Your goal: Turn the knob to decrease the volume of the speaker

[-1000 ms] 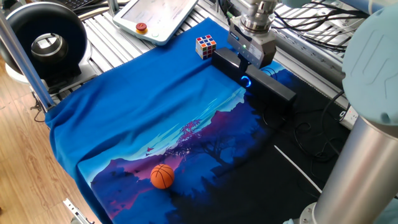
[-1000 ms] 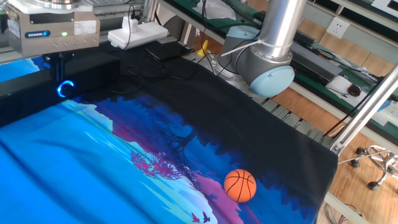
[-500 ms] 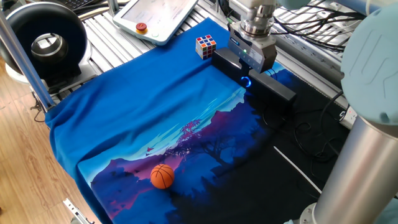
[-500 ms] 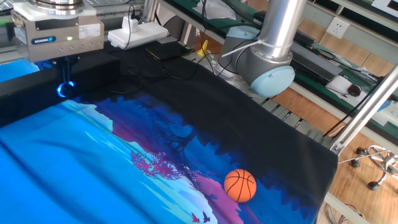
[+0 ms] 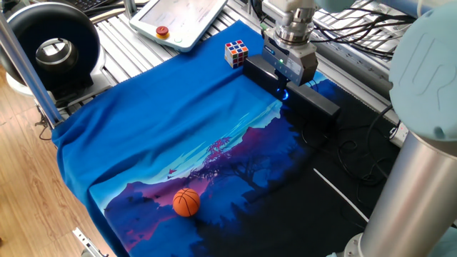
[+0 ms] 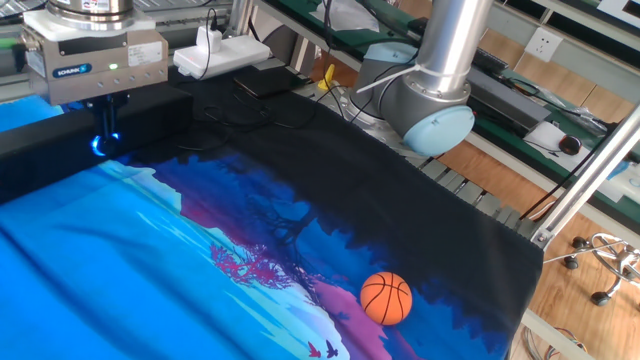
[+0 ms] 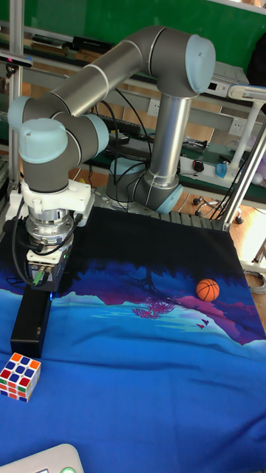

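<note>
The speaker (image 5: pixel 314 104) is a long black bar lying at the far edge of the blue cloth, also seen in the tall fixed view as the speaker (image 7: pixel 29 321). Its knob (image 6: pixel 100 145) glows blue on the long side face towards the ball, knob (image 5: pixel 283 93). My gripper (image 6: pixel 104 135) stands upright straight over it. The dark fingers (image 6: pixel 97 118) reach down to the glowing ring and look shut on the knob. The gripper (image 5: pixel 283 87) hides most of the dial from that side. In the tall fixed view the gripper (image 7: pixel 49 288) covers the knob, and only a blue glint shows.
A colourful puzzle cube (image 5: pixel 236 52) sits just beyond the speaker's end. An orange ball (image 5: pixel 186 202) lies near the cloth's front. A big black ring-shaped device (image 5: pixel 53 46) and a white pendant (image 5: pixel 182 18) with a red button (image 5: pixel 163 31) stand on the far side. Cables (image 6: pixel 250 85) run behind the speaker.
The gripper body has turned a little about its upright axis while staying over the knob. The speaker, cube and ball have not moved.
</note>
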`<act>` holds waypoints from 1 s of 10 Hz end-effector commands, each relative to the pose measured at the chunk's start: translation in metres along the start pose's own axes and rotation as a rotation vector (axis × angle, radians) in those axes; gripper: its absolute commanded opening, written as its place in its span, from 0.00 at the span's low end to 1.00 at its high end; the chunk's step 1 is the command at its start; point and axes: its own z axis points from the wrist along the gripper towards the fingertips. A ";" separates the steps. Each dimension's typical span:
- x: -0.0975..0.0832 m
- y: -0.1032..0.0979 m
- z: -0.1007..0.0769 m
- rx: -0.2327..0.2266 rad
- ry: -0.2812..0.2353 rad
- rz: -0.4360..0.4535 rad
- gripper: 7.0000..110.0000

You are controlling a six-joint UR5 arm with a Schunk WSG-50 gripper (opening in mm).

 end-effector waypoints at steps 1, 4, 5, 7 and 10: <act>-0.007 -0.001 0.000 -0.007 -0.020 0.005 0.00; -0.003 -0.003 0.002 -0.004 -0.002 0.009 0.00; 0.000 -0.004 0.003 -0.007 0.006 0.009 0.00; 0.002 -0.002 0.006 -0.019 0.008 0.004 0.00; 0.002 -0.002 0.007 -0.024 0.015 0.006 0.00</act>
